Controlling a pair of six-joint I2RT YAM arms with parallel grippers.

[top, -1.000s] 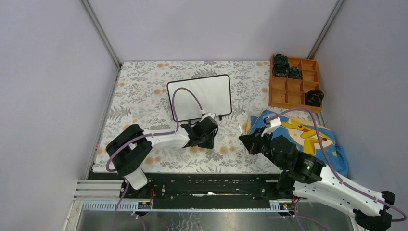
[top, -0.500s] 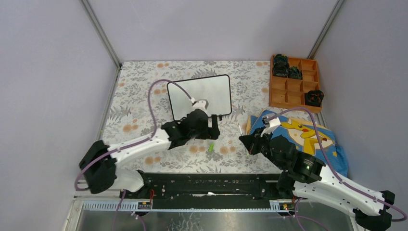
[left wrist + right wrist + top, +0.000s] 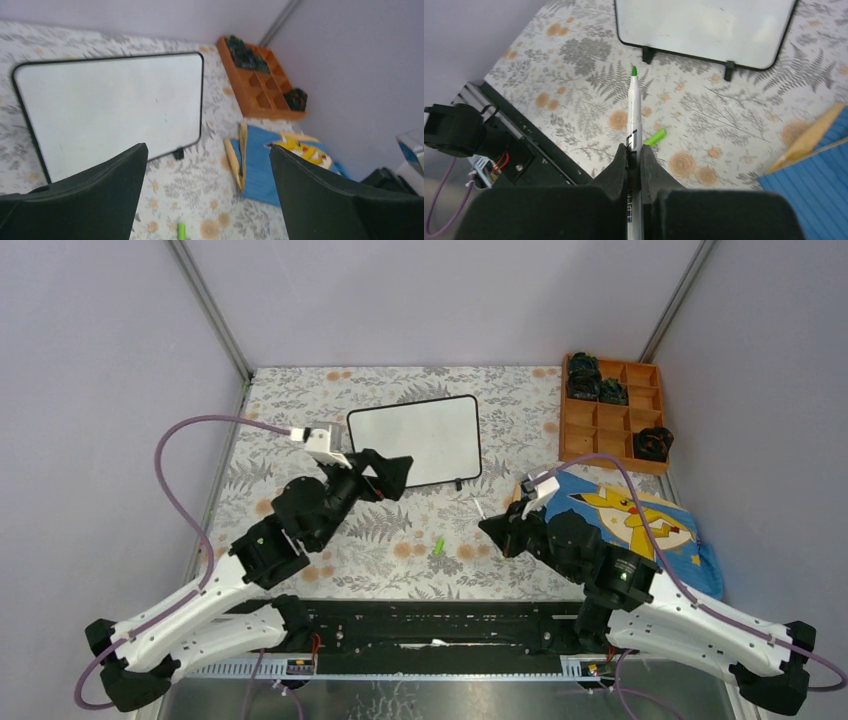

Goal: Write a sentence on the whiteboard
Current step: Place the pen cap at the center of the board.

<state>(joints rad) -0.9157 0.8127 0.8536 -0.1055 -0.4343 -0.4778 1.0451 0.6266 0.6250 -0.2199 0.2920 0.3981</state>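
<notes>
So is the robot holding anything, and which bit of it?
Yes. The right gripper pinches a white marker by its barrel, green tip poking out ahead. The left gripper is open and empty.

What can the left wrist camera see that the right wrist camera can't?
Only the left wrist camera shows the wooden tray, the yellow cartoon picture on the blue thing, and the left pincer, wide open. Only the right wrist camera shows the green-tipped marker, pinched in the shut right pincer, and the black rail at the table's edge. Both show the whiteboard with no words on it, the small green piece lying on the flowery tablecloth, and part of the blue thing.
</notes>
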